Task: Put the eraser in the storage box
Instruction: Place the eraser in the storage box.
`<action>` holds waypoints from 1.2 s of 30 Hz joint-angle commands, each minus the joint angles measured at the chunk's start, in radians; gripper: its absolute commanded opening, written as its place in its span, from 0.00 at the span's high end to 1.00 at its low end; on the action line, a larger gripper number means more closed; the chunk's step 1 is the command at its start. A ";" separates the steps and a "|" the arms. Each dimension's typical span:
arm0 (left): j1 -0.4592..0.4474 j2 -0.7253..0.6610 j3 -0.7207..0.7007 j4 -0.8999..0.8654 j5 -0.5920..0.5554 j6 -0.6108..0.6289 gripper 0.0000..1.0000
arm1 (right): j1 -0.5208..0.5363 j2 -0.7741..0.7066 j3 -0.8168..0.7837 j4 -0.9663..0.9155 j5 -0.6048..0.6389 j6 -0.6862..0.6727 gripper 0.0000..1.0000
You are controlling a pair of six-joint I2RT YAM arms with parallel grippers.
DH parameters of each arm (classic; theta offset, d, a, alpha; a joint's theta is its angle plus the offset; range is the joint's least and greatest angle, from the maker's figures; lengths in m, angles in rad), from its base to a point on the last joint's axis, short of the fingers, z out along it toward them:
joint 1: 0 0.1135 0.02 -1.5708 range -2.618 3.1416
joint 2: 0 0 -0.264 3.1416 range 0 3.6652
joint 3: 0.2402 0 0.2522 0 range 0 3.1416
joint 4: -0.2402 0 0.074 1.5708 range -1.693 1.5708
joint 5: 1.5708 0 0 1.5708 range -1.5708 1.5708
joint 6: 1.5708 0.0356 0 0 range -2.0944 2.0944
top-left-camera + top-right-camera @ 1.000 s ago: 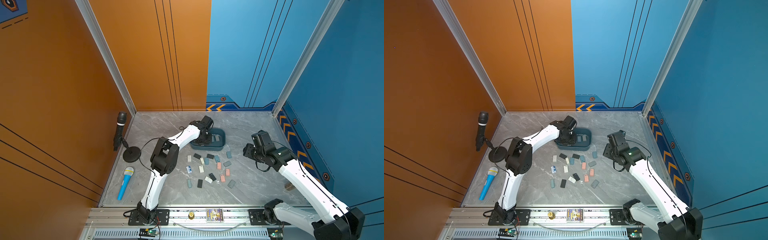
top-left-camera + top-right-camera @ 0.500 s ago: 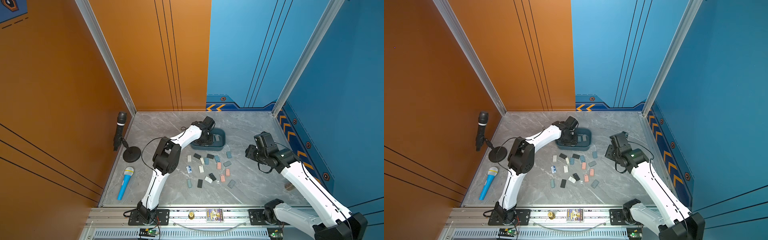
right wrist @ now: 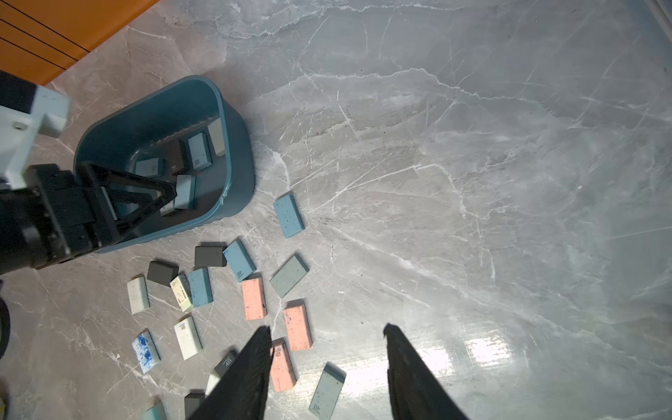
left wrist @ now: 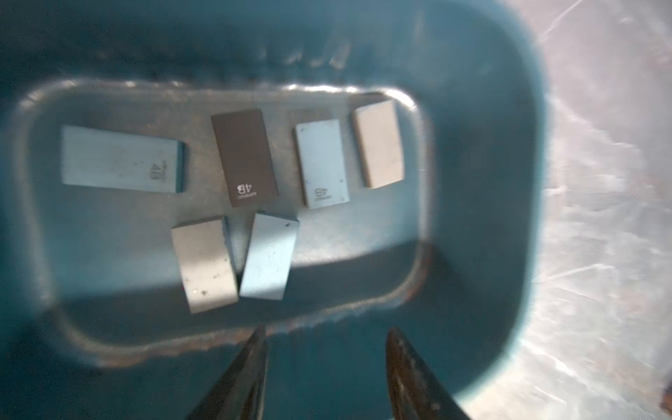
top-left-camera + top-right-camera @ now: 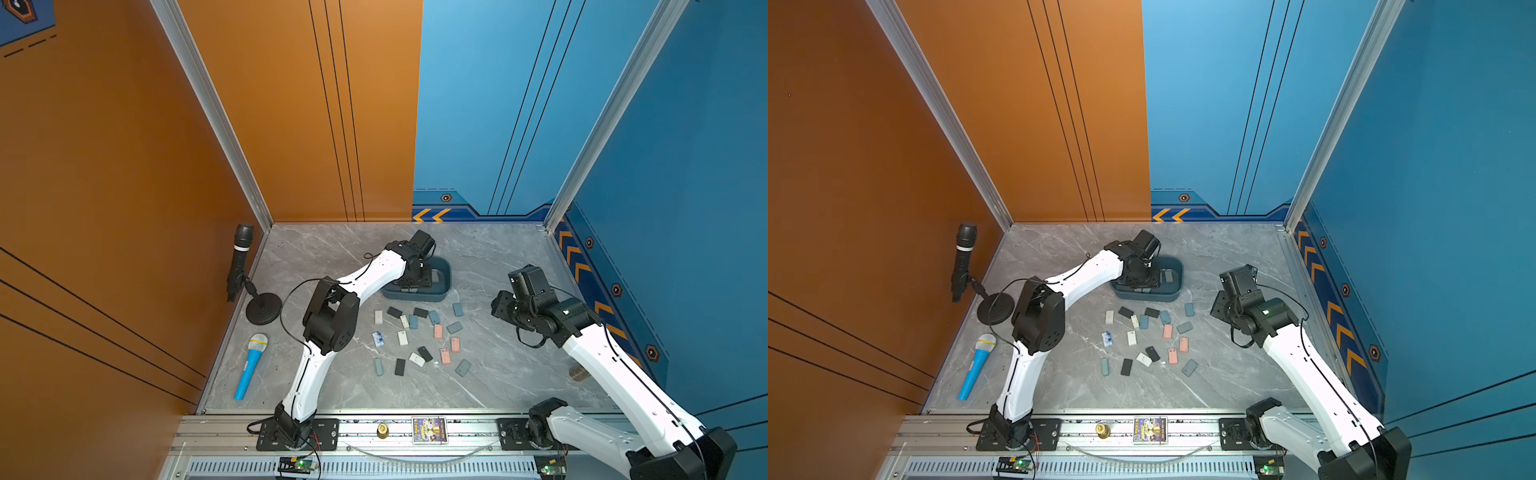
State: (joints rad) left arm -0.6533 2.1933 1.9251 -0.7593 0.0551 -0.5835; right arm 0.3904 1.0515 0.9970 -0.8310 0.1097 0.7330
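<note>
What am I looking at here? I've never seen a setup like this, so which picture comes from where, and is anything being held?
Two white robot arms work at a grey table. Both top views look down on the whole scene; each wrist view looks out past one arm's hand. The left hand hangs open over the storage box, which holds six erasers. The right hand is open near loose erasers scattered on the table. Neither holds anything. A blue toy microphone lies aside.

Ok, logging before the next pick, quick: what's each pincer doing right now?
Left pincer: open, empty, over the storage box.
Right pincer: open, holding nothing.
</note>
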 commanded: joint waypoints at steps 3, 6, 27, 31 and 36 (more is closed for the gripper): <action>-0.013 -0.129 -0.029 -0.016 -0.053 0.045 0.46 | 0.042 0.059 0.042 -0.038 0.014 0.019 0.48; -0.015 -0.182 -0.060 -0.017 -0.063 0.061 0.46 | 0.073 0.098 0.067 -0.039 0.025 0.019 0.48; 0.002 -0.646 -0.492 0.108 -0.121 0.105 0.46 | 0.243 0.275 0.012 0.013 0.044 0.103 0.48; 0.006 -0.695 -0.551 0.110 -0.120 0.099 0.46 | 0.287 0.282 -0.025 0.011 0.050 0.144 0.48; 0.011 -0.745 -0.602 0.114 -0.121 0.091 0.45 | 0.359 0.289 -0.066 0.010 0.063 0.200 0.47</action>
State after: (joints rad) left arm -0.6529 1.4887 1.3495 -0.6540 -0.0494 -0.4870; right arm 0.7143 1.3327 0.9558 -0.8181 0.1371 0.8711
